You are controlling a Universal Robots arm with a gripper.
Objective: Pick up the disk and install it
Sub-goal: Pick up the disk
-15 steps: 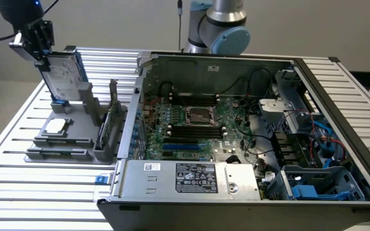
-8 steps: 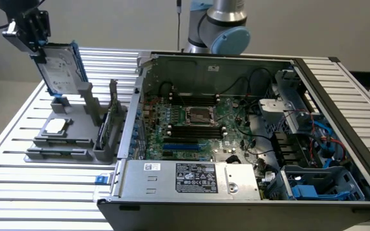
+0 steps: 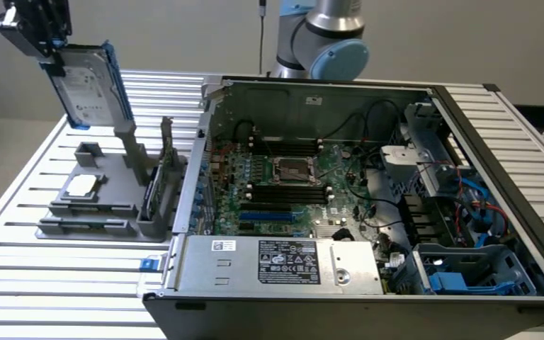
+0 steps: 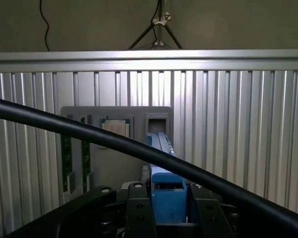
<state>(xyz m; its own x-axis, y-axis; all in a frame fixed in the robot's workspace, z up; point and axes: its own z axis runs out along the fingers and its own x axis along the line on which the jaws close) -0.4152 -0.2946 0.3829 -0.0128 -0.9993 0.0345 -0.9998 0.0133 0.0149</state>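
Gripper [image 3: 53,61] is clamping the disk [image 3: 88,88], holding it above the grey fixture [image 3: 93,216]; installation into the computer case [image 3: 319,99] outstanding.

No text readable, labels on disk [image 3: 88,85] and power-supply box [image 3: 253,263] too small

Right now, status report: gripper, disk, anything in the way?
Gripper shut on the silver-grey metal disk in its blue plastic carrier. Disk hangs above the grey plastic holder tray, apart. Open computer case at exterior view's right.
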